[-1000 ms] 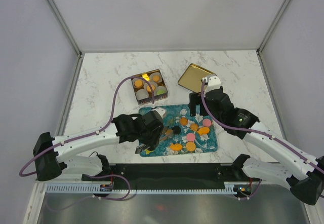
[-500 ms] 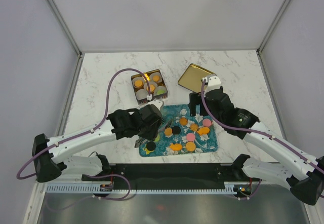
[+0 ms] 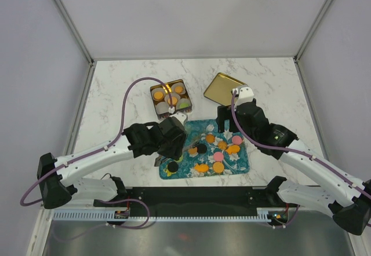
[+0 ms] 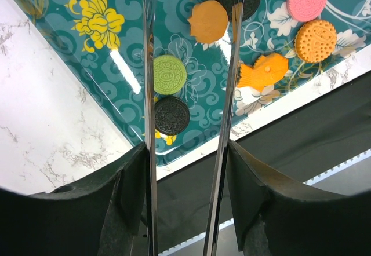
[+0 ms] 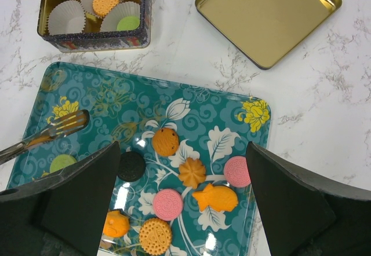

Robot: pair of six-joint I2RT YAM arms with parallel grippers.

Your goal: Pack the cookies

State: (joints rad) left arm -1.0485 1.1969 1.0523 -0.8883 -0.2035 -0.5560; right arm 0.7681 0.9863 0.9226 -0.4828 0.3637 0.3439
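Cookies lie scattered on the teal flowered tray [image 3: 242, 162]: orange ones [image 3: 218, 167], pink ones [image 5: 168, 204], black ones [image 3: 173, 166] and a green one [image 4: 169, 75]. My left gripper [image 3: 174, 142] holds metal tongs [image 5: 49, 133] over the tray's left end. The tongs' blades [image 4: 148, 65] stand apart with nothing between them; the green cookie and a black cookie [image 4: 171, 115] lie on the tray beneath. My right gripper [image 5: 182, 152] hangs open above the tray's right half, holding nothing.
A square tin [image 3: 159, 113] behind the tray holds white paper cups, several with orange or green cookies in them [image 5: 106, 2]. Its gold lid [image 3: 222, 88] lies upside down to the right. The black base rail [image 3: 203, 195] runs just in front of the tray.
My left arm has moved up a little with the tongs. The right arm has not moved.
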